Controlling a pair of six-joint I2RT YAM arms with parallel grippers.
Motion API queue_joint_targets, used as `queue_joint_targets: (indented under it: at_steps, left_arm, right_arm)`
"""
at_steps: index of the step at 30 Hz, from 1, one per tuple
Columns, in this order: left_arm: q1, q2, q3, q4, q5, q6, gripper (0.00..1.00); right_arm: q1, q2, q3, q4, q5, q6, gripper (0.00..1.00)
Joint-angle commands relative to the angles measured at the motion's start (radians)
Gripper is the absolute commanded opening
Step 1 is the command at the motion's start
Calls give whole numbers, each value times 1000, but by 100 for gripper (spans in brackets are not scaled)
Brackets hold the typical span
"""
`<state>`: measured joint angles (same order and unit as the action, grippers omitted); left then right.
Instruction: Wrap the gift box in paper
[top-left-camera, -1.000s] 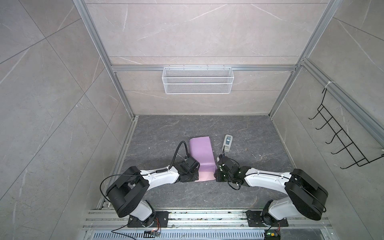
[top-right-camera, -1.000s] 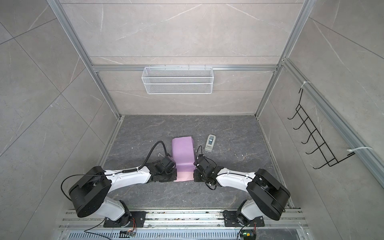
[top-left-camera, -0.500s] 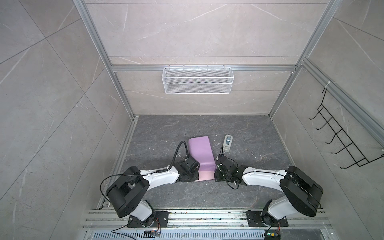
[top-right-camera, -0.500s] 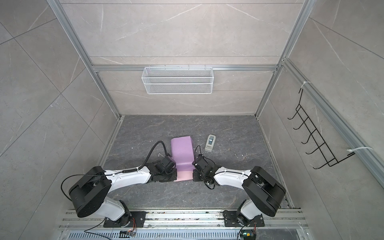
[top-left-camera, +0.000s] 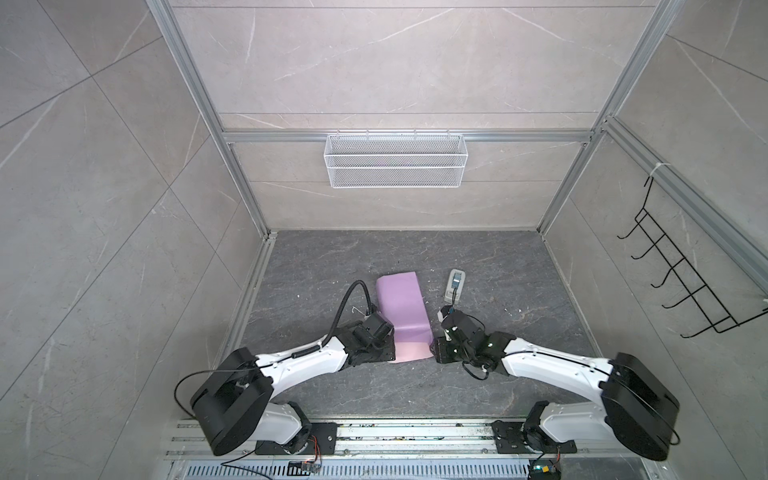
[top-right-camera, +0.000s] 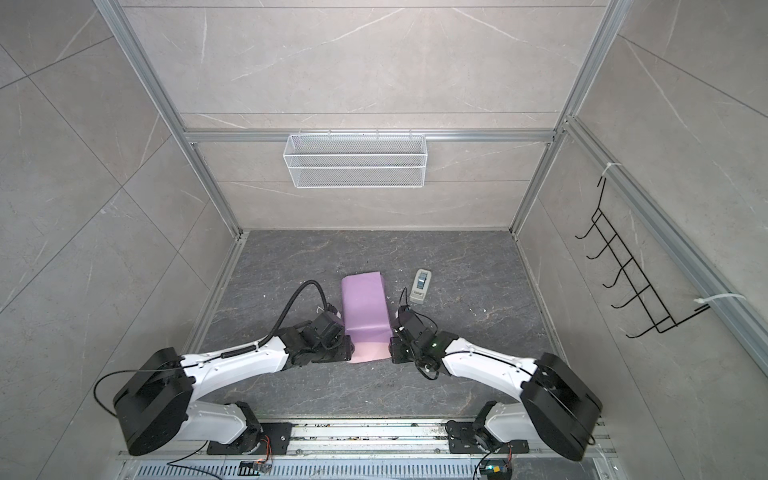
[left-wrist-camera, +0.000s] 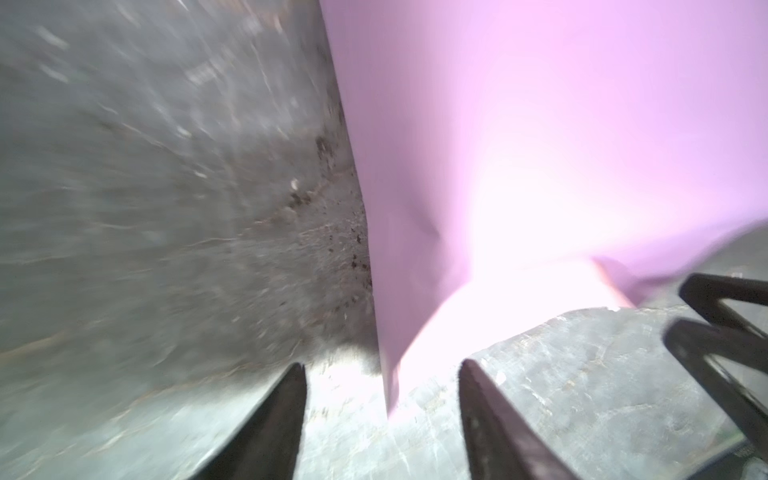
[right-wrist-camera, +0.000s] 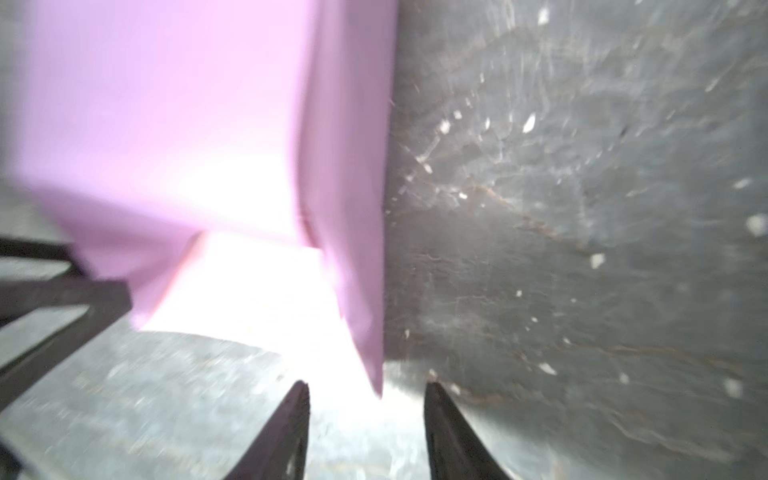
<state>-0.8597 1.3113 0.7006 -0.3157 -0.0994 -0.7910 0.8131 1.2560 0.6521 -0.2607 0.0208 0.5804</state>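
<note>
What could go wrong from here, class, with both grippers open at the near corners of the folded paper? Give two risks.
1. Neither the left gripper nor the right gripper clamps the paper, so the lilac fold may spring open.
2. The grey device lies just beyond the right gripper; a forward sweep might knock it.

The paper (top-left-camera: 402, 305) lies folded at the middle of the table (top-left-camera: 519, 266), its long side running front to back. The left gripper (top-left-camera: 385, 352) sits at the paper's near left corner and the right gripper (top-left-camera: 435, 353) at its near right corner. Each arm reaches in from the rail (top-left-camera: 415, 432) along the front edge. A handheld device (top-left-camera: 454, 285) lies just right of the paper's far end, apart from it. Behind, a wire basket (top-left-camera: 395, 166) hangs on the back wall, and a hook rack (top-left-camera: 683, 261) hangs on the right wall.
</note>
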Motion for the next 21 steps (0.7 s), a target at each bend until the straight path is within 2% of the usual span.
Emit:
queue_joint_targets:
  at_steps: [1,3,5,9,13,15,18,21]
  left_arm:
    - [-4,-135,9,-52,-119,146,78]
    - [-3,-181,25,-22,-147,268,92]
    - [-2,-194,40,42,-149,413,98]
    - [-2,-137,105,144,-121,752,98]
    - [-2,-51,136,233,-64,1046,96]
    - [-2,0,154,239,-31,1185,96]
    - [-2,78,194,201,5,1335,98]
    - [1,130,210,211,31,1432,99]
  right_arm:
    - [-9,-98,17,-149,-35,-112,53]
    - [-28,-123,44,-175,-48,-154,55]
    - [-65,-121,63,-171,-67,-170,57]
    - [-175,-95,83,-132,-146,-163,72]
    - [-323,-53,67,-70,-258,-118,75]
    - [-368,-36,53,-46,-275,-104,76]
    - [-383,-31,34,-33,-266,-111,77]
    - [-388,-31,24,-33,-252,-120,77]
